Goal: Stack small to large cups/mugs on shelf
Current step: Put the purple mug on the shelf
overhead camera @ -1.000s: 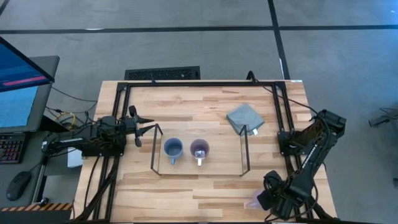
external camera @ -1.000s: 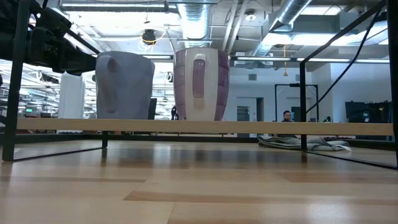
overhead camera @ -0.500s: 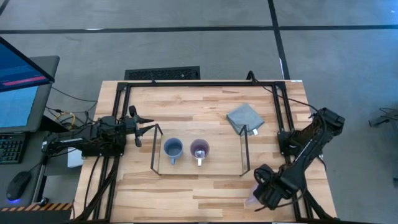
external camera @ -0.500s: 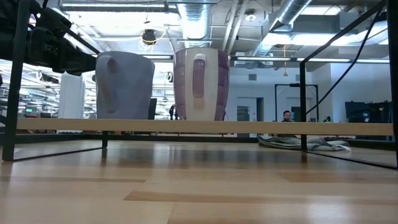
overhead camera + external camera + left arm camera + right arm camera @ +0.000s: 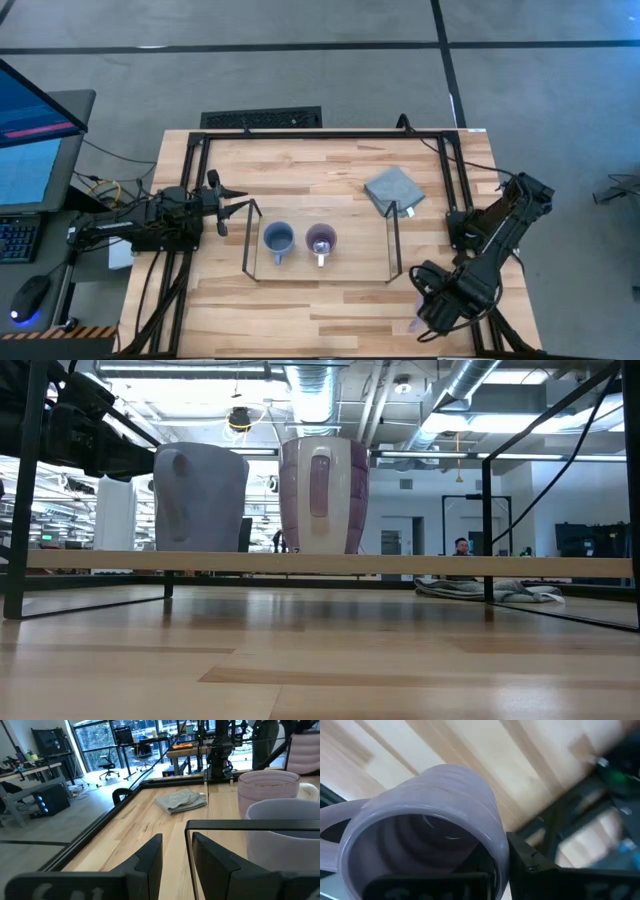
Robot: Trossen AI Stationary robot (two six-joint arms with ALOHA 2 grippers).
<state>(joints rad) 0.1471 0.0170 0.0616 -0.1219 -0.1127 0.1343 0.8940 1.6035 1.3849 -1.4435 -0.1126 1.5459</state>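
The shelf (image 5: 320, 275) sits mid-desk with its light wood board running left to right between two thin black wire end frames. Two mugs stand upright on it, mouths up, side by side but not touching: the blue-grey mug (image 5: 277, 239) on the left, with its handle pointing toward the near edge and slightly left, and a lavender mug (image 5: 321, 240) just to its right, handle pointing straight toward the near edge. In the low view the blue-grey one looks matte and smooth, while the lavender one has a paler handle facing the camera.

The third mug (image 5: 427, 825) — lavender, with faint ridges around its wall — is off the shelf, held by the right hand (image 5: 428, 312) over the near right corner of the desk (image 5: 330, 170), well apart from the shelf. In the right wrist view its open mouth faces the camera and its handle sticks out to one side; a dark finger (image 5: 530, 862) presses the outside of the rim, so the hand is clamped on the mug's wall.

The left hand (image 5: 228, 205) waits at the left end of the shelf, just beside the wire frame — its fingers (image 5: 150, 862) stand a little apart, holding nothing.

A folded grey cloth (image 5: 394, 190) lies on the desk beyond the shelf's right end.
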